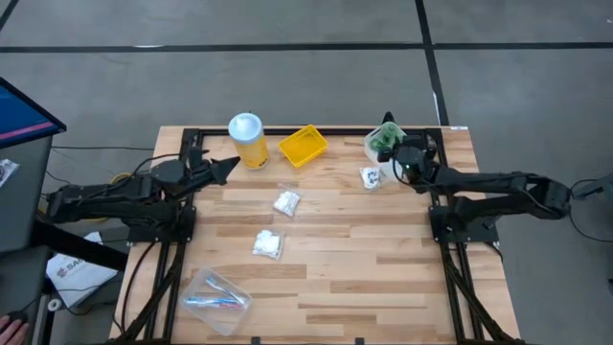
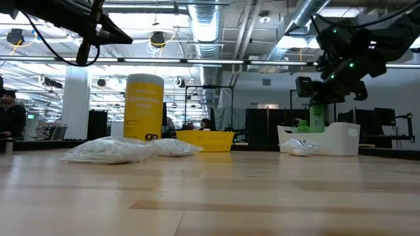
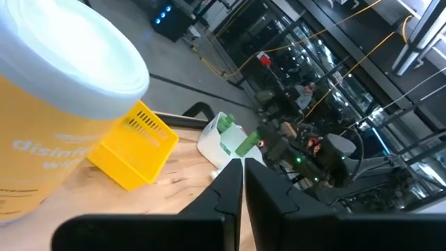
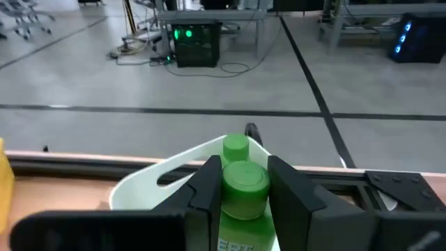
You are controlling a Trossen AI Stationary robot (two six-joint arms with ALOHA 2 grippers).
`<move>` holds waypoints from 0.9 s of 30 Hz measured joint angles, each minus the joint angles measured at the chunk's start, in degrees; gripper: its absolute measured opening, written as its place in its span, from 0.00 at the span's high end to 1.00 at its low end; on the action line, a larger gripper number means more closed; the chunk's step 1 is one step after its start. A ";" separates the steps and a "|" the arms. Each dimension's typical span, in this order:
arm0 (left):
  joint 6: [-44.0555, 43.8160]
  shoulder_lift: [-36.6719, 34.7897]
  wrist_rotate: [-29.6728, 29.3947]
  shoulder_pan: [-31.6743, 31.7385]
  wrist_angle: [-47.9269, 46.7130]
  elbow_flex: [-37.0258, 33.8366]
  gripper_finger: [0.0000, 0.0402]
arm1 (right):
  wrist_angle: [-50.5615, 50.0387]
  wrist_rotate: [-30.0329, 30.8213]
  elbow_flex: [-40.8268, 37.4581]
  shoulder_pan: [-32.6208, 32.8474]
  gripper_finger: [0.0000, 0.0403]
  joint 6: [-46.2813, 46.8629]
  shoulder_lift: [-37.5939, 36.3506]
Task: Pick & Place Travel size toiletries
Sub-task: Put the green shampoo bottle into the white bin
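Note:
My right gripper [image 4: 244, 167] is shut on a tiny green bottle [image 4: 245, 183] over a white bin [image 1: 375, 146] at the table's far right. Another green bottle [image 4: 235, 146] stands in that bin. One clear packet [image 1: 372, 177] lies on the table beside the bin, and two more [image 1: 286, 202] [image 1: 267, 243] lie mid-table. A clear plastic box of toothbrushes [image 1: 215, 299] lies near the front left. My left gripper [image 1: 233, 168] hangs shut and empty beside the yellow jar [image 1: 246, 139]. My right gripper pinches the green bottle's upper part, at its cap [image 4: 237, 188], between the two fingers. They come nearly level from the table's right side. The bottle [image 2: 317, 119] stands upright below the fingers. Its lower part is hidden behind the bin's wall [image 2: 341, 139].
A yellow square tray [image 1: 303, 144] stands at the far edge between the jar and the bin. The table's black frame [image 1: 287, 131] runs along the far edge behind them. Bare wood [image 1: 383, 268] lies at the near right.

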 joint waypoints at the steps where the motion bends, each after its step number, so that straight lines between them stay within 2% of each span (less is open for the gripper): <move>1: 0.00 0.25 -0.09 0.01 -0.02 0.00 0.97 | 0.09 -0.08 0.00 -0.23 0.80 0.03 0.64; 12: 0.44 1.34 -0.22 0.01 -0.02 0.00 0.97 | 8.29 2.11 -0.07 2.11 0.80 0.18 10.15; 18: 0.46 1.34 -0.19 0.01 0.02 0.00 0.97 | 10.34 7.81 -0.24 6.13 0.80 -1.68 13.54; 27: 2.96 1.34 0.02 0.00 0.02 0.00 0.97 | 29.50 8.78 -10.87 6.86 0.80 -1.95 15.00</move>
